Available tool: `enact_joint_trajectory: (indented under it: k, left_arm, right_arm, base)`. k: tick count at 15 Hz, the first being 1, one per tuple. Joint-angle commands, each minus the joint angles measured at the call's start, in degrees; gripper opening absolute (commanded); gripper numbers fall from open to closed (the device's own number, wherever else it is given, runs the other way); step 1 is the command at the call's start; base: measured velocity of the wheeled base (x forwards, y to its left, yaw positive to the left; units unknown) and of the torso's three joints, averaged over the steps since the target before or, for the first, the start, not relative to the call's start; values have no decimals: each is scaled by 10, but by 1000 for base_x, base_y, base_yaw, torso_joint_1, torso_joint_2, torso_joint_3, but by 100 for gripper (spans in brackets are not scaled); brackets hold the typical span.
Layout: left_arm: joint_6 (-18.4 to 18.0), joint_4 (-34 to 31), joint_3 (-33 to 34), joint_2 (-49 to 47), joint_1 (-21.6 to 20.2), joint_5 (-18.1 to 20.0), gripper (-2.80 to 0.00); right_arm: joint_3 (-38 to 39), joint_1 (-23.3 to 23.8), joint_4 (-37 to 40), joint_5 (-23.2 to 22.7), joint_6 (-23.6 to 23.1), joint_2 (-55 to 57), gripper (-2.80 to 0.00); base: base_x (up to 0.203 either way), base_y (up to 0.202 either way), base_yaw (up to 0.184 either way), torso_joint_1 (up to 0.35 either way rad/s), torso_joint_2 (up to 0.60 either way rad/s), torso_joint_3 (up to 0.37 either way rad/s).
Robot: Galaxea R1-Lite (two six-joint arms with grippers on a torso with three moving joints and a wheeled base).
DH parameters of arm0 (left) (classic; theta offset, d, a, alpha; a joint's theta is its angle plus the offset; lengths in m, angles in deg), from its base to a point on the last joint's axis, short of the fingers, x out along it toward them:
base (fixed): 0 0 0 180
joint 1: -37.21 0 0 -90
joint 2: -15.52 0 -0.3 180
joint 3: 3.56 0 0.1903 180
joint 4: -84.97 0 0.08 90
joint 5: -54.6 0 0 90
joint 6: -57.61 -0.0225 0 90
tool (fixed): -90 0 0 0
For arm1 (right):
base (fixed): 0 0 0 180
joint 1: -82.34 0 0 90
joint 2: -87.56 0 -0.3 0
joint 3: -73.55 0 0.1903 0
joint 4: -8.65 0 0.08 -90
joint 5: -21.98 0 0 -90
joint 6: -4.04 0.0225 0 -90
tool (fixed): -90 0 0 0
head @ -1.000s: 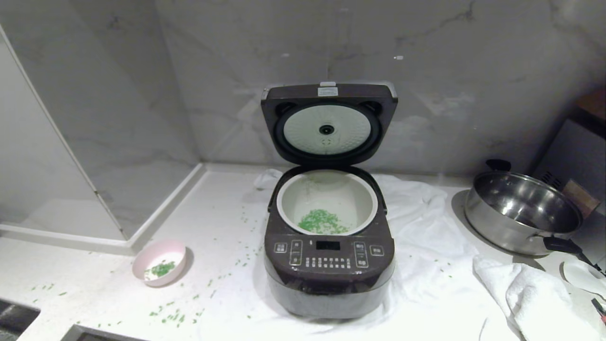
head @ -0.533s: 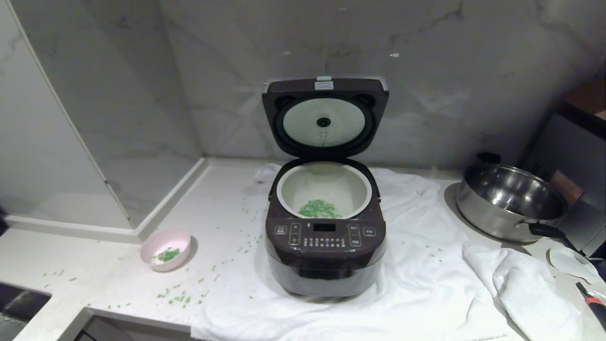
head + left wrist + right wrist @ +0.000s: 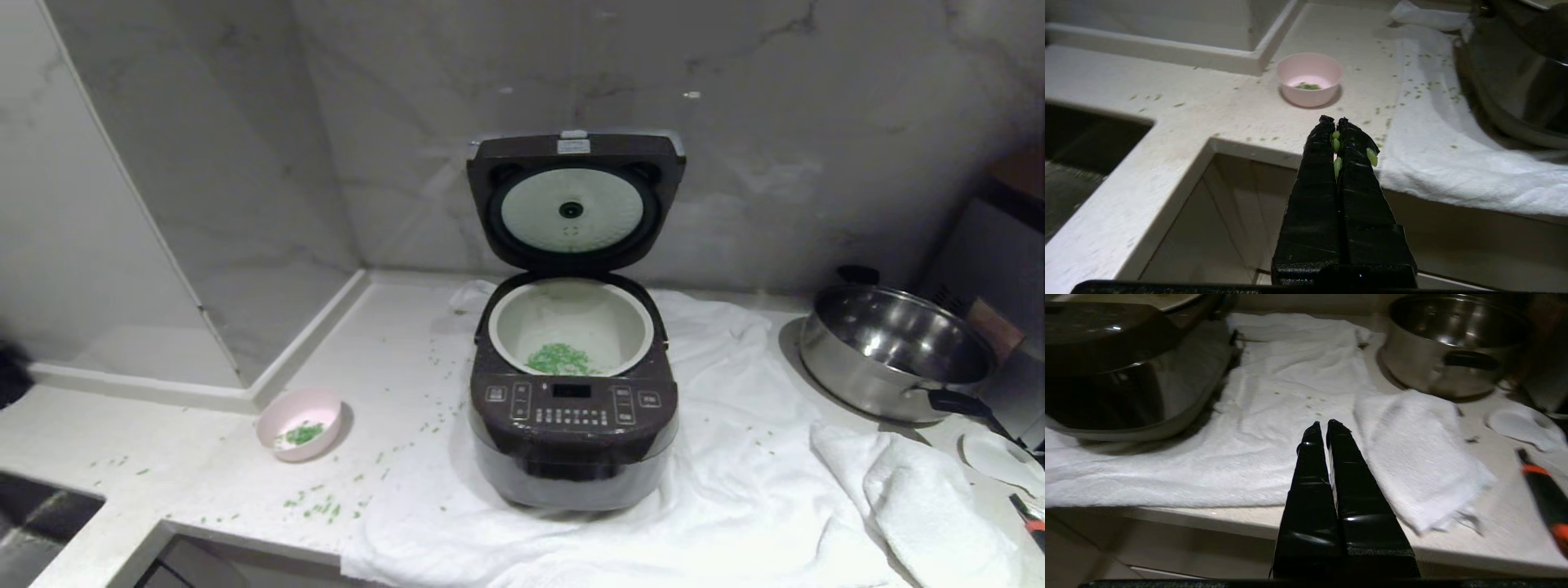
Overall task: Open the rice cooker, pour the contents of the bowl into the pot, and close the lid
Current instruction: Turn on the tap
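1. The left gripper [image 3: 1333,121] hangs in front of the counter edge, off the counter, fingers nearly shut on a few green bits pinched between them; one more clings to the outside.
2. The right gripper [image 3: 1323,424] hangs likewise before the counter edge on the right, fingers clenched tight and empty.
3. Loose green bits [image 3: 322,508] lie scattered on the white counter [image 3: 147,457] near its front edge.
4. The pink bowl [image 3: 300,423] stands upright on the counter, left of the rice cooker and well apart from it, with a little of the green stuff inside.
5. A folded white towel [image 3: 922,498] lies at the front right, with a red-handled tool [image 3: 1541,490] beside it.
6. The rice cooker [image 3: 571,441] sits on a spread white cloth [image 3: 735,490] mid-counter.
7. Its pot [image 3: 506,335] is in place, and a heap of green bits [image 3: 562,359] lies at the bottom.
8. The lid [image 3: 575,204] stands open and upright against the marble wall.
9. A steel pan [image 3: 894,351] with black handles sits far right.
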Motion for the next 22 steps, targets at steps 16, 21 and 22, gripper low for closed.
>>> enact_joint_trajectory:
  k: [16, 21, 22]
  left_arm:
    - [0, 0, 0, -1, 0, -1, -280]
    - [2, 0, 0, -1, 0, -1, -280]
    - [2, 0, 0, -1, 0, -1, -280]
  right_arm:
    - [0, 0, 0, 0, 0, 0, -280]
    - [0, 0, 0, 0, 0, 0, -280]
    - [0, 0, 0, 0, 1, 0, -280]
  base:
    - [0, -7, 157, 3, 1, 2]
    - [0, 0, 0, 0, 0, 0]
    - [0, 0, 0, 0, 0, 0]
